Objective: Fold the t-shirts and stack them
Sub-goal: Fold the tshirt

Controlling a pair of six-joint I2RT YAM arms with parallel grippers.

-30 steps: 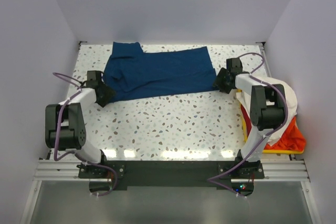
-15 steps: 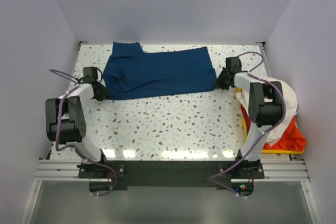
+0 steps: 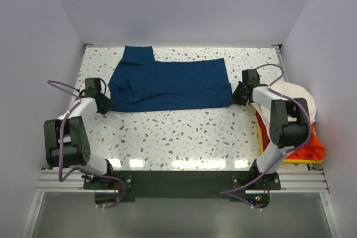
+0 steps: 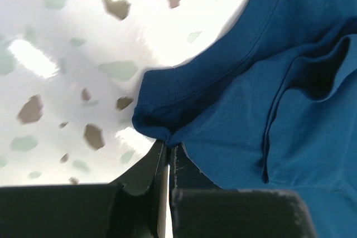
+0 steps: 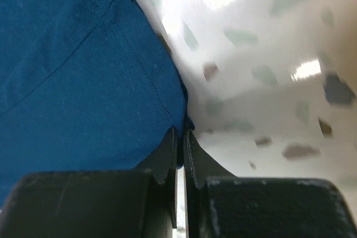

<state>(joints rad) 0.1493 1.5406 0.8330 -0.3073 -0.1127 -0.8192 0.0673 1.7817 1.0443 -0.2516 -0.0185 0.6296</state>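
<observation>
Across the upper middle of the overhead frame | navy t-shirt [image 3: 170, 85] is spread flat | near corners are pinched in the closed left gripper [image 4: 167, 147] and right gripper [image 5: 179, 136] | thin hem holds may be lost if pulled unevenly

T-shirts: four – one navy t-shirt [image 3: 170, 85], one cream-white t-shirt [image 3: 301, 96], one orange-red t-shirt [image 3: 309, 147], one dark red t-shirt
Yellow bin [image 3: 260, 132]: one
Desk [image 3: 189, 132]: one, speckled
Robot arms: two – left arm [image 3: 70, 132], right arm [image 3: 281, 121], each with one pair of jaws
</observation>
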